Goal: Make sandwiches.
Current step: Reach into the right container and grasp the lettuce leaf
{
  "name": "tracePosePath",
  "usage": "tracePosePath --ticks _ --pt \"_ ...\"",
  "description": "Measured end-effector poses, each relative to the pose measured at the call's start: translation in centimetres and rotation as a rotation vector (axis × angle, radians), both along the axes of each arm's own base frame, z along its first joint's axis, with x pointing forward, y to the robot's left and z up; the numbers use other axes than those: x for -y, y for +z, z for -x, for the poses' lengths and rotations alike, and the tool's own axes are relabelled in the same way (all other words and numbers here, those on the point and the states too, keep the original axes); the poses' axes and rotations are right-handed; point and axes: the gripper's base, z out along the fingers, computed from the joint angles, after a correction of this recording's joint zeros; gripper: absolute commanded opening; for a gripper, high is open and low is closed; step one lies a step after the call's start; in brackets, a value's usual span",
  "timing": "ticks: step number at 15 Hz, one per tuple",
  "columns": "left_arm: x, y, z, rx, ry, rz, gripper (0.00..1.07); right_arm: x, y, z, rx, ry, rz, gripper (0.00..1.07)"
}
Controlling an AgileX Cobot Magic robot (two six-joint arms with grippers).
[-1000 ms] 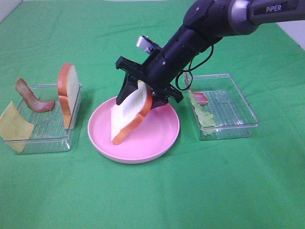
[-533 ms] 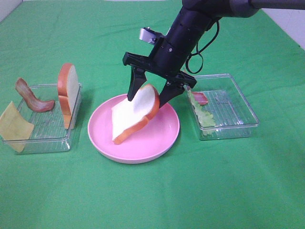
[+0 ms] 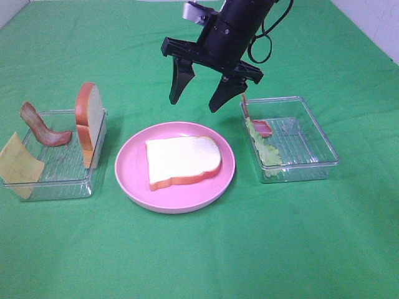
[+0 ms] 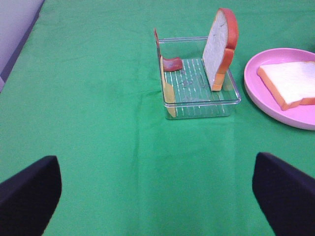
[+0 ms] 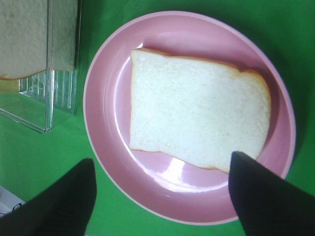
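A white bread slice (image 3: 182,161) with orange-brown crust lies flat on the round pink plate (image 3: 128,177); it also shows in the right wrist view (image 5: 197,115) and the left wrist view (image 4: 290,83). My right gripper (image 3: 201,98) hangs open and empty above the plate's far edge. A second bread slice (image 3: 87,121) stands on edge in the left clear tray (image 3: 59,177), with a bacon strip (image 3: 40,128) and a yellow cheese square (image 3: 19,165). Lettuce (image 3: 265,149) and bacon (image 3: 262,129) lie in the right tray (image 3: 312,140). My left gripper (image 4: 157,196) is open, well short of the left tray (image 4: 199,103).
Green cloth (image 3: 199,255) covers the table. The two clear trays flank the plate on either side. The right arm (image 3: 240,28) reaches in from the far right over the plate.
My right gripper let go of the bread slice, opened and rose up and away. The slice fell from tilted on edge to flat on the plate.
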Motion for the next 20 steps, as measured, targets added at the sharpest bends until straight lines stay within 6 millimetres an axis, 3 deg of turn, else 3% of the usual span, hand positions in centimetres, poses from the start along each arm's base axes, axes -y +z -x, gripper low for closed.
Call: tracePosePath --ticks 6,10,16,20 --pt "0.0 0.0 0.0 0.0 -0.001 0.001 1.02 3.9 5.2 2.3 0.163 -0.086 0.222 0.75" --pt "0.0 0.0 0.0 0.0 -0.001 0.001 1.02 5.0 2.8 2.7 0.106 -0.137 0.339 0.75" --pt "0.0 0.0 0.0 0.0 -0.001 0.001 1.02 4.7 -2.6 1.5 0.014 -0.114 0.428 0.75" --pt "0.0 0.0 0.0 0.0 -0.001 0.001 1.02 4.5 -4.8 1.3 -0.03 -0.105 0.45 0.75"
